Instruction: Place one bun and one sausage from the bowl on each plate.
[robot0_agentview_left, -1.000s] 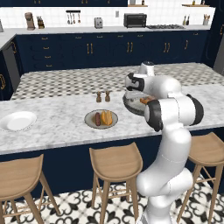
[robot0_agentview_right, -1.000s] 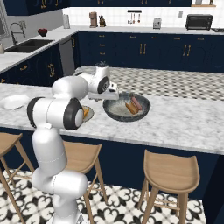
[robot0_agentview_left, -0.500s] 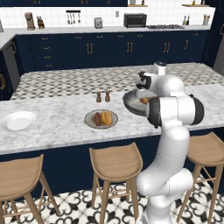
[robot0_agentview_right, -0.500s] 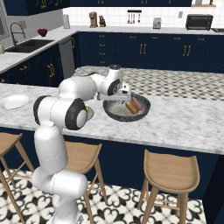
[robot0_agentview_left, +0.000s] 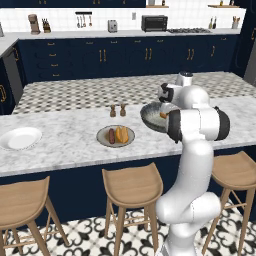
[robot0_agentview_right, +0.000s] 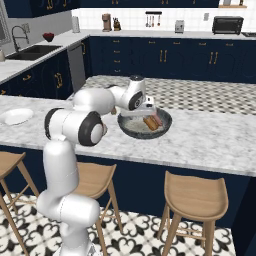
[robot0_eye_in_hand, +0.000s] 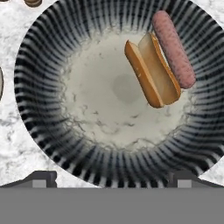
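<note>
jaws (robot0_eye_in_hand: 112, 177) wide, empty | over bowl (robot0_eye_in_hand: 39, 109) | bun (robot0_eye_in_hand: 152, 70) touching sausage (robot0_eye_in_hand: 173, 48) inside

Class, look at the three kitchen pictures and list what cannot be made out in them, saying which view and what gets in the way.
- Bowl, left base view: the arm covers its right side, so the sausage is hidden.
- Gripper, hand view: just the fingertips show at the bottom edge.
- White plate, hand view: out of the frame.
- Beige plate, right base view: the arm hides how the food lies.

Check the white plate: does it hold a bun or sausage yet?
No, the white plate lies bare, while the beige plate already holds both.
</note>
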